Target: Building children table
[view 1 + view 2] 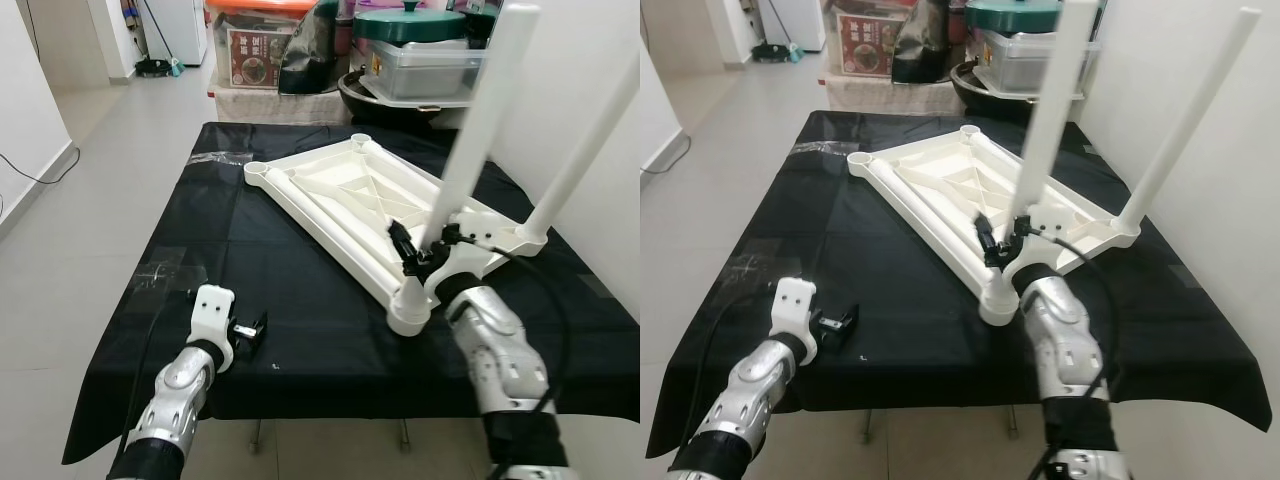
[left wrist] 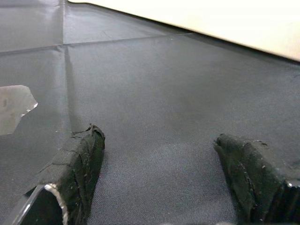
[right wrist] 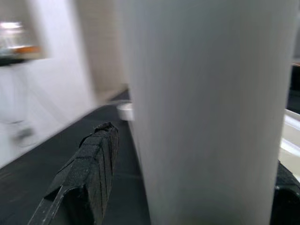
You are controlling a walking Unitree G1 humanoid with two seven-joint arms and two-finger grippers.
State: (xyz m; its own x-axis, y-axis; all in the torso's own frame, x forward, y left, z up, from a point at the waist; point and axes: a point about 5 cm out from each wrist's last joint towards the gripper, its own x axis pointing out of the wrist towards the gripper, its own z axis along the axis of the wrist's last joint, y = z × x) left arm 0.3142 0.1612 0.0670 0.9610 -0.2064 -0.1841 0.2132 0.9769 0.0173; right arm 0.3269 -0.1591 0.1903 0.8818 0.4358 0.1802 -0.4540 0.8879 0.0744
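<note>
White plastic tabletop [image 1: 350, 200] is lying upside down on the black cloth [image 1: 300, 300], just ahead of my right gripper [image 1: 420, 252]. A leg [image 1: 480, 120] is between its open fingers, standing in the near corner socket [image 1: 408, 310]. Another leg [image 1: 585, 150] is already standing just beyond it. Two far sockets are waiting empty, so I judge it half built. My left gripper [image 1: 250, 330] is resting spread on the cloth, well apart.

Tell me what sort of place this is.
Probably a room in a home. A tiled floor runs past a table under a black cloth, storage boxes and a lidded pot are stacked behind it, and a white fridge stands farther back.
</note>
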